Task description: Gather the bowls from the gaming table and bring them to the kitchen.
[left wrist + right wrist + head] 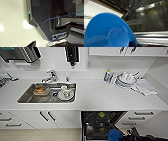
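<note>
The right gripper (pixel 125 135), at the head view's lower edge, carries a blue bowl (pixel 109 32) just in front of the open dishwasher (pixel 101 124); how its fingers sit on the bowl cannot be made out. A yellow-green bowl (pixel 101 114) lies in the dishwasher's upper rack. Beyond, on the kitchen's white countertop (pixel 100 94), the steel sink (pixel 47 93) holds dishes, and stacked plates (pixel 126 79) stand beside a bottle (pixel 107 75). No writing is legible.
</note>
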